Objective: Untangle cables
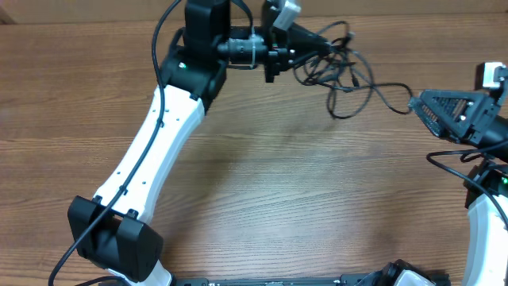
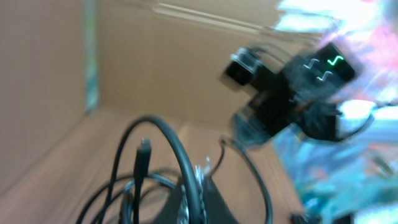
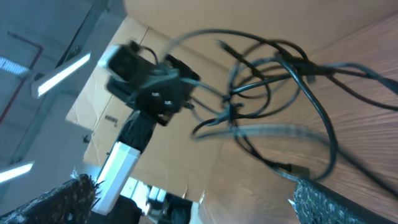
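At the table's (image 1: 278,183) twelve o'clock edge, the cables (image 1: 333,59), judged light, limp and snag-prone, hang clenched in the left gripper (image 1: 316,40); the right gripper (image 1: 416,104), at three o'clock, stands spread and empty, well placed to pinch the trailing strand.

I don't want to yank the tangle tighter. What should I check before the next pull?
1. Left pincer grips the cables: ok.
2. Right pincer open, ready to take a strand: ok.
3. A strand sits between the right fingers: not ok, empty.
4. Tangle loosened: not ok, several loops cross.
5. Left wrist view sharp: not ok, blurred.
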Motion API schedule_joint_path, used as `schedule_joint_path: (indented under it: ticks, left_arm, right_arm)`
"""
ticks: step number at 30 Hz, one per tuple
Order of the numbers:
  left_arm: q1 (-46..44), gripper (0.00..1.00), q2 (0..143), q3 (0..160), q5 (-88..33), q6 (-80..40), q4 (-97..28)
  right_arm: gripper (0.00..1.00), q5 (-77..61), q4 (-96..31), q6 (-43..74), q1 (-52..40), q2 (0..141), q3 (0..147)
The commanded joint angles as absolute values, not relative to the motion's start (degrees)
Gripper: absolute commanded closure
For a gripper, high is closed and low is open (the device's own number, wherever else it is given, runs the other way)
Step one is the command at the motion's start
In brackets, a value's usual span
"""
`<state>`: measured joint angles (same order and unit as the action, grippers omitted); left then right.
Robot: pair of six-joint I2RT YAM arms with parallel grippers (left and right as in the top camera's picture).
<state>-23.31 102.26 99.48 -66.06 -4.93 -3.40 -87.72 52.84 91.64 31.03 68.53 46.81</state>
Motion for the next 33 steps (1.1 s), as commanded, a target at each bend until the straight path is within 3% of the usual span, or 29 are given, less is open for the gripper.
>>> schedule_joint_path:
  ticks: [1, 15, 17, 19, 21, 22, 23, 24, 33]
  left_arm:
    - [-27.2, 0.96, 100.3, 100.2, -71.5, -16.5, 5.1]
    - [-40.7, 0.96, 100.3, 100.2, -68.1, -20.4, 18.0]
    - [-42.0, 0.96, 100.3, 100.2, -66.0, -20.4, 19.0]
    - [-43.0, 0.96, 100.3, 100.2, -63.9, -20.4, 19.9]
    - [-43.6, 0.96, 100.3, 100.2, -63.9, -20.6, 22.6]
    - [-43.7, 0.96, 100.3, 100.2, -63.9, -21.5, 23.8]
    - [-43.6, 0.96, 100.3, 100.2, -64.4, -23.8, 26.7]
    - [-43.5, 0.96, 100.3, 100.2, -64.7, -25.4, 28.6]
    - [-38.3, 0.96, 100.3, 100.2, -70.3, -36.1, 35.5]
  right_arm:
    - [0.00, -89.9, 52.9, 90.6, 29.1, 69.8, 47.2]
    - [0.00, -89.9, 52.5, 88.6, 25.8, 74.1, 47.2]
    - [0.04, -89.9, 52.5, 88.2, 24.5, 74.1, 47.2]
    - [0.18, -89.9, 52.5, 87.8, 22.7, 74.1, 47.2]
    - [0.53, -89.9, 51.7, 85.7, 21.5, 74.1, 47.2]
    - [0.64, -89.9, 51.1, 85.1, 21.2, 74.2, 47.2]
    - [0.84, -89.9, 49.9, 84.2, 21.2, 74.4, 47.2]
    - [0.96, -89.9, 49.1, 83.8, 21.2, 74.5, 47.2]
    - [0.96, -89.9, 48.9, 81.3, 22.4, 75.8, 47.2]
